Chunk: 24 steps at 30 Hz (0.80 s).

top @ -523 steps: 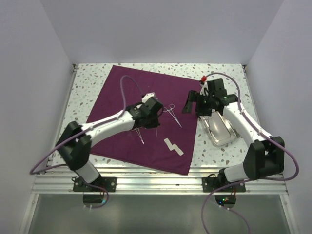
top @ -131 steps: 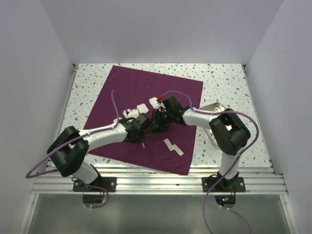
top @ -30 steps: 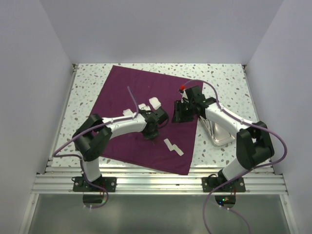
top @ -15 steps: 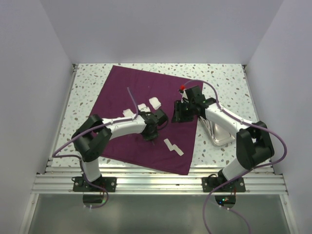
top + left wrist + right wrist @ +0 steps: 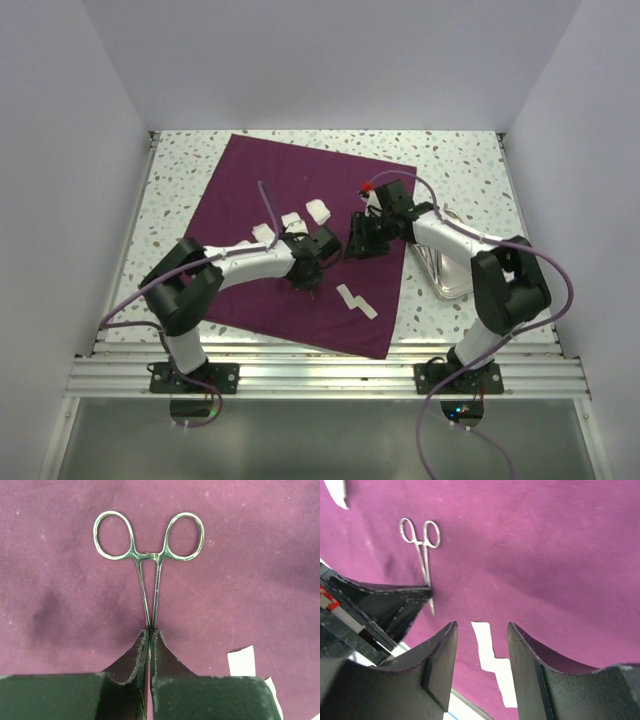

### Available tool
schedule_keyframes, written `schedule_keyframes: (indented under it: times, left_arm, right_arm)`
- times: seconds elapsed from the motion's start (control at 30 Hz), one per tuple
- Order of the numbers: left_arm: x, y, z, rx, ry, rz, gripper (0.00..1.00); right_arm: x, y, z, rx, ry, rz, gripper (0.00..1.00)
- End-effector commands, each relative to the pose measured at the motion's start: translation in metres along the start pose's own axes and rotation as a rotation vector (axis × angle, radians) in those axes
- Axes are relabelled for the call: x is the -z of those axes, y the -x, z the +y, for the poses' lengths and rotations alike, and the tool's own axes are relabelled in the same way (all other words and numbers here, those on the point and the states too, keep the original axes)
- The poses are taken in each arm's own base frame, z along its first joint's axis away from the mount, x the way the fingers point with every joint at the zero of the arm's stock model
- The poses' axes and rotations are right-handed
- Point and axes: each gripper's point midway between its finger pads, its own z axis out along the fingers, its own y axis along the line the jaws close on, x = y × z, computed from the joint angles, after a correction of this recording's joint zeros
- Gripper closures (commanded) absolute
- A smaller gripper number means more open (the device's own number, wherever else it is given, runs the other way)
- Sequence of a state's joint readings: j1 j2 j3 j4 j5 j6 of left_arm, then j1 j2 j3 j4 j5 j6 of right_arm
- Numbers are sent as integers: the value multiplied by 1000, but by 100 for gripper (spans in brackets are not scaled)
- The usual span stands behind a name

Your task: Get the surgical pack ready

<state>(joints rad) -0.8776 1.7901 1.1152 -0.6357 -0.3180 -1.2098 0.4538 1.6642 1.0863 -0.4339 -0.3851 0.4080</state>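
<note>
Clamp (image 5: pixel 148 555) tips pinched in left hand (image 5: pixel 150 636), as before. Right hand (image 5: pixel 481 627) spread, shifted slightly leftward over purple cloth (image 5: pixel 545 555).

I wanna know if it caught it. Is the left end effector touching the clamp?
Touching. Left wrist view: left end effector pinches the clamp.

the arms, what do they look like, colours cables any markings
Both the left arm and right arm have white links with chunky black joints and bases. A thin lilac cable loops along each. The right arm carries a small red tag near its wrist. The jaws are matte black wedges with rough edges.
</note>
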Motion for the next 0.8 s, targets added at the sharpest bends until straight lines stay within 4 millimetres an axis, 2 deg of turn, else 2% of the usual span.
schedule_keyframes:
  times: [0.0, 0.3, 0.4, 0.77]
  left_arm:
    - [9, -2, -1, -9, -63, -7, 100]
    - [20, -1, 0, -16, -106, -16, 100]
    - [22, 0, 0, -15, -111, -22, 100]
    - [22, -2, -1, -16, -128, -16, 100]
  right_arm:
    - [-7, 6, 34, 3, 142, -5, 52]
    - [-42, -10, 74, -37, 232, 47, 54]
    - [-48, -15, 72, -56, 221, 57, 54]
    - [-74, -32, 85, -69, 271, 116, 54]
